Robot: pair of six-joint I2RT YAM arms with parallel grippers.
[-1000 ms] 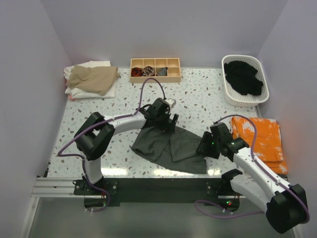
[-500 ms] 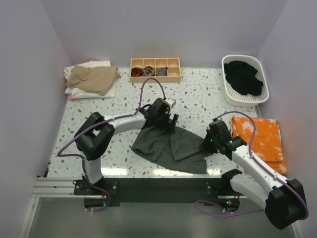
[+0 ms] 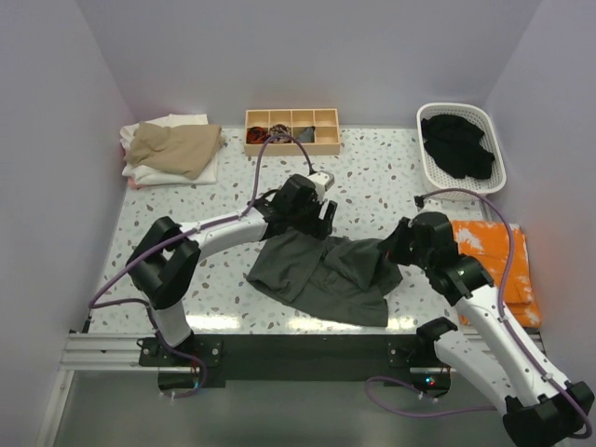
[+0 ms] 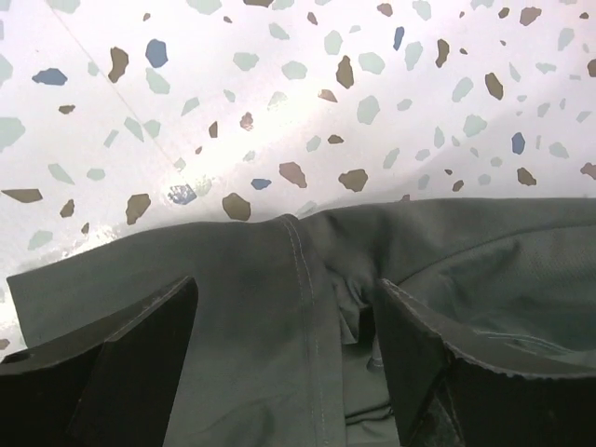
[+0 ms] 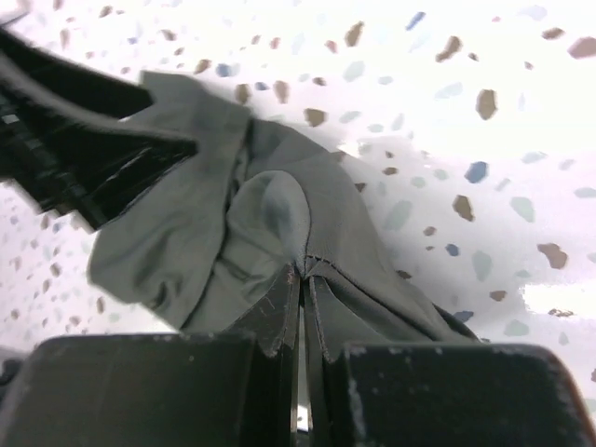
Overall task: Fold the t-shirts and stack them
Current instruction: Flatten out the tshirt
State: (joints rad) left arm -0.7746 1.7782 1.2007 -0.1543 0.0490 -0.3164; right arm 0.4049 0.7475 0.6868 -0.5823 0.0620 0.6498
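Note:
A dark charcoal-grey t-shirt (image 3: 317, 279) lies crumpled on the speckled table in front of the arms. My left gripper (image 3: 312, 216) hovers at its far edge. In the left wrist view that gripper (image 4: 289, 326) is open, with its fingers (image 4: 121, 363) straddling a seam of the shirt (image 4: 307, 298) without pinching it. My right gripper (image 3: 398, 251) is shut on the shirt's right edge and holds it lifted and bunched. In the right wrist view its fingertips (image 5: 287, 307) pinch a hem, and the shirt (image 5: 205, 223) drapes away from them.
Tan and white shirts (image 3: 172, 147) are piled at the back left. A wooden divided tray (image 3: 291, 142) with small bundles stands at the back centre. A white basket (image 3: 494, 149) at the back right holds black cloth. An orange cloth (image 3: 503, 265) lies at the right edge.
My right gripper has shut on the shirt's right edge and pulled it up and toward the back, bunching that side. My left gripper has shifted slightly back and its jaws have narrowed a little.

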